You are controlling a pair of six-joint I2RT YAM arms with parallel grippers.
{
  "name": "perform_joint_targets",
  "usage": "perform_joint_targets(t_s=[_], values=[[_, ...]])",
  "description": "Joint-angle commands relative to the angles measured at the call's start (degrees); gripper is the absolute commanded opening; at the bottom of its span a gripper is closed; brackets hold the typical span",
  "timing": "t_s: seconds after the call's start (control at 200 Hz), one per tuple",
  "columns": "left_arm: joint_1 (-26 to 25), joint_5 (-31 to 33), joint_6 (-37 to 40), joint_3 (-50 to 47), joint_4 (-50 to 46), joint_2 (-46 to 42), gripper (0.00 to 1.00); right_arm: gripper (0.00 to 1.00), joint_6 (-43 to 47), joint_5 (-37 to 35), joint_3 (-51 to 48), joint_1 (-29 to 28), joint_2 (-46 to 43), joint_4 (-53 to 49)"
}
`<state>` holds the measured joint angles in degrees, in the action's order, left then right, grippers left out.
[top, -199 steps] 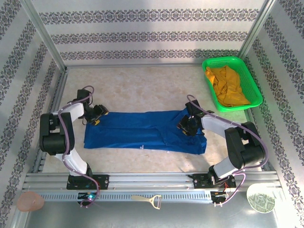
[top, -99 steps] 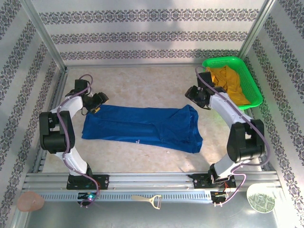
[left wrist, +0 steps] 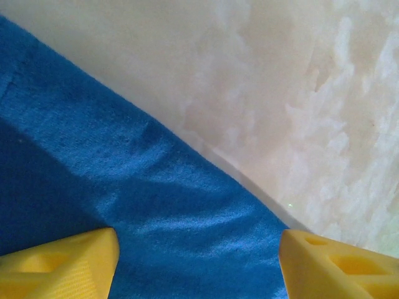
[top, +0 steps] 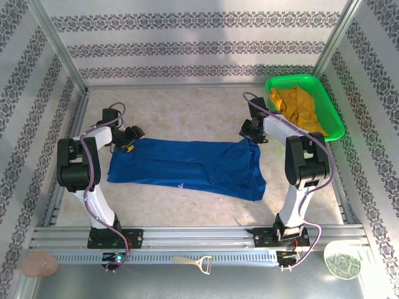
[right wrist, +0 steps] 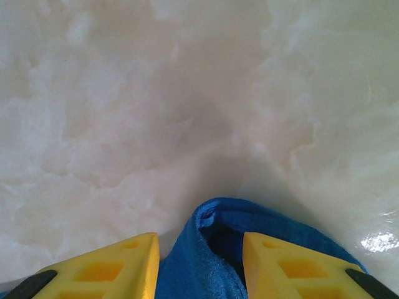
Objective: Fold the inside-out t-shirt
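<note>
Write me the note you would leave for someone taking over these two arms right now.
Left gripper: jaws wide open over the far left corner of the t-shirt, cloth flat beneath.
Right gripper: jaws apart around a raised fold at the far right corner; pinching or not, cannot tell.
The t-shirt lies as a long strip across the table.
Done: it seems folded lengthwise already.
Left: fold it end to end into a compact stack.

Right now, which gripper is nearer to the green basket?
Right. The right gripper sits just left of the green basket; the left gripper is at the t-shirt's opposite end.
</note>
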<state>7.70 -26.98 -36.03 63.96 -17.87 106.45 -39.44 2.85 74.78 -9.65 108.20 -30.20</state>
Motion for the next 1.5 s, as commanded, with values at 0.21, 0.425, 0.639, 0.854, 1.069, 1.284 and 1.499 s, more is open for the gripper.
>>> perform_joint_targets(t_s=[0.21,0.425,0.639,0.854,1.069,1.284,1.499], values=[[1.0,2.6,0.0,-3.0,0.1,2.7,0.70,0.42,-1.2,1.3,-3.8,-1.0,0.8,1.4],[1.2,3.7,-0.9,-3.5,0.0,3.1,0.70,0.11,-1.3,1.2,-5.4,-0.8,-0.1,1.8],[1.6,4.2,-2.6,-4.8,0.7,3.5,0.70,0.00,-2.1,-1.0,-10.6,1.1,-6.9,1.1],[1.8,4.6,-2.4,-5.1,0.5,3.4,0.70,0.00,-4.2,-2.8,-17.3,2.6,-10.3,3.2],[2.0,4.5,-1.8,-3.8,-0.6,3.2,0.70,0.49,-3.0,-2.5,-17.0,2.7,-14.9,0.6],[2.0,2.1,-3.2,-2.2,-0.8,0.3,0.70,0.16,-6.1,1.6,-18.9,-0.3,-23.4,2.0],[2.0,0.6,-3.7,-1.3,-0.6,0.8,0.70,0.07,-15.4,4.7,-24.6,-3.1,-17.2,14.2]])
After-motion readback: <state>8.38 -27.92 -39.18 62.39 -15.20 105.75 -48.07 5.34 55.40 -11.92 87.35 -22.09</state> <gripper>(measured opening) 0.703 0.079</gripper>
